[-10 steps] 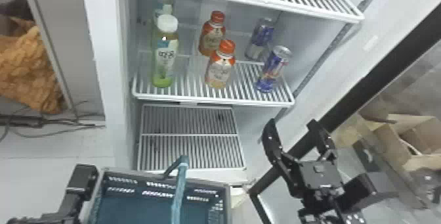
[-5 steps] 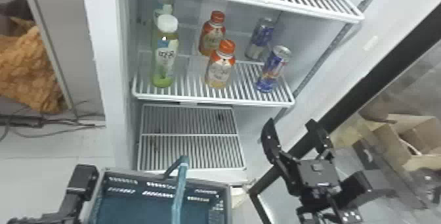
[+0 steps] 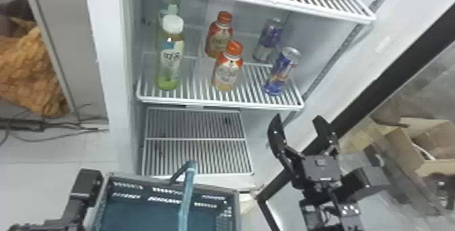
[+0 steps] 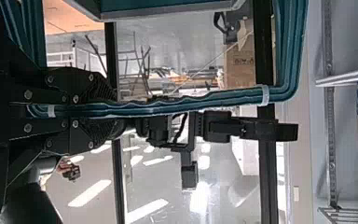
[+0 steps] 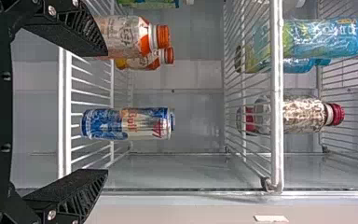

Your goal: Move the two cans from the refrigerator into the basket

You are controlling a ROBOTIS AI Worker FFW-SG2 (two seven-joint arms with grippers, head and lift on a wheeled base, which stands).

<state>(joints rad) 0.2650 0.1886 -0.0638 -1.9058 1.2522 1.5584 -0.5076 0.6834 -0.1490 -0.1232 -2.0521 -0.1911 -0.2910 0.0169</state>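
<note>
1. The right gripper (image 3: 298, 118) is spread and empty, short of the shelf (image 3: 216, 103); if it comes in low, it could strike the front rim.
2. The front can (image 3: 282, 71) stands upright there, near an orange-capped bottle (image 3: 227, 69); an off-centre approach could topple either.
3. Overreaching could shove it into the rear can (image 3: 269, 40).
4. The left gripper (image 4: 114, 109) pinches the handle (image 4: 168, 108) arching over the basket (image 3: 237, 196); a lowered can might snag it.

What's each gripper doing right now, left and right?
Left gripper: closed on the basket's teal handle.
Right gripper: open, holding nothing.
</note>
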